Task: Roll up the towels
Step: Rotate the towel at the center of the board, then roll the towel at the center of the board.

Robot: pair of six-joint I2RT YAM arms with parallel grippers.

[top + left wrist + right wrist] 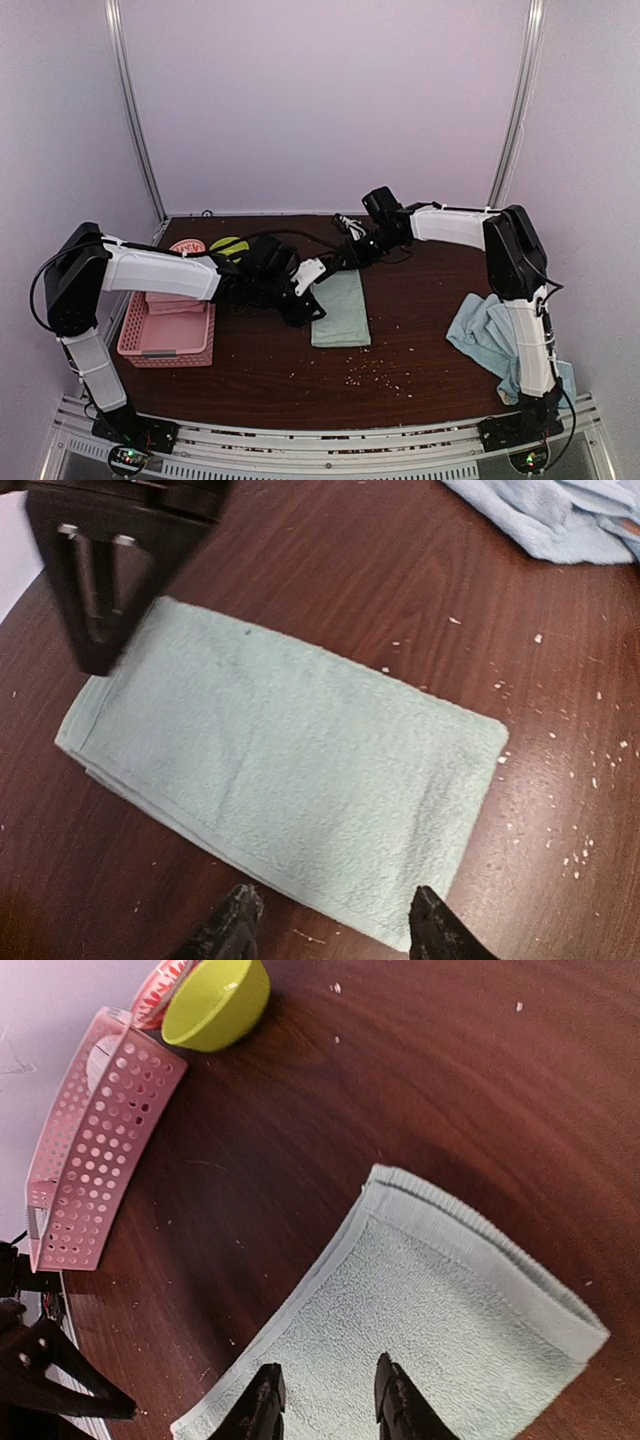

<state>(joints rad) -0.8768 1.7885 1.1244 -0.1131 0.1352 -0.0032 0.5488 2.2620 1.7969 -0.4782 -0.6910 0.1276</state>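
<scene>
Between and just ahead of the fingertips of the left gripper point(333, 892) lies the mint green towel point(290, 770) — folded flat on the dark wooden table point(260, 370), not rolled. The left jaws stand well apart; the towel's near edge lies below the gap, and nothing is pinched.

The right gripper point(328, 1365) hangs over the opposite end of the same towel, and shows from the left wrist as a dark frame above the far corner. Its jaws are parted only narrowly, with flat terry showing between them. No cloth appears gripped.

Off to one side of the right gripper, across the table, stands the pink perforated basket point(95, 1140), with a lime green bowl point(215, 1000) just beyond its end. A folded pink towel point(175, 303) lies inside the basket.

Well away from both grippers — beside the right arm's base — a heap of light blue towels point(485, 335) lies crumpled. Pale crumbs point(375, 375) are scattered on the table between the mint green towel and the arm bases.
</scene>
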